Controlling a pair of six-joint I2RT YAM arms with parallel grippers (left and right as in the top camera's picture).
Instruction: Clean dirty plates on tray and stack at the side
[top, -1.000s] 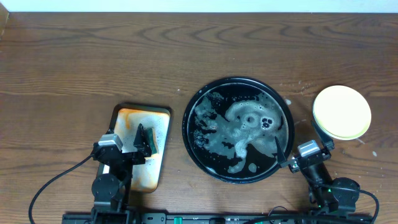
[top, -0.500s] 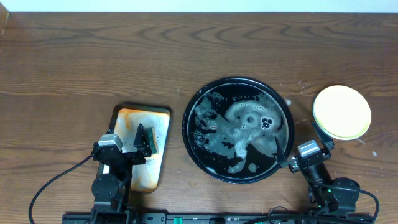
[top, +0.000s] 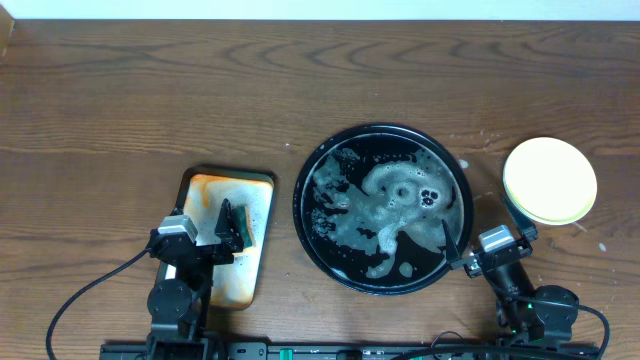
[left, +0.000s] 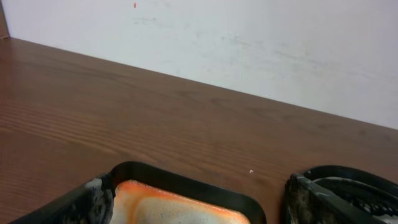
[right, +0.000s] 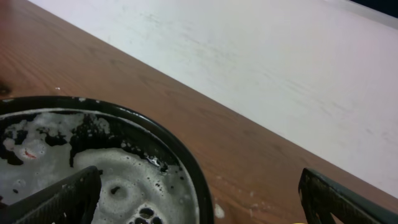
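The left pincer (left: 199, 202) hangs over the rusty metal tray (top: 205, 195) with its fingers apart, beside the sponge (top: 240, 228). The round black tray (top: 300, 200) holds only foam. The right pincer (right: 199, 186) is spread wide at that tray's edge. The plates (top: 549, 180) sit stacked on the bench (top: 150, 100) at the far right, with the yellow one on top. The job looks done. The arms should pull away slowly and not bump the stack.

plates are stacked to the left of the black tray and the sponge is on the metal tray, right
Not quite. The overhead view shows the plates stacked to the right of the black tray, not the left. The sponge is on the metal tray, as you said.
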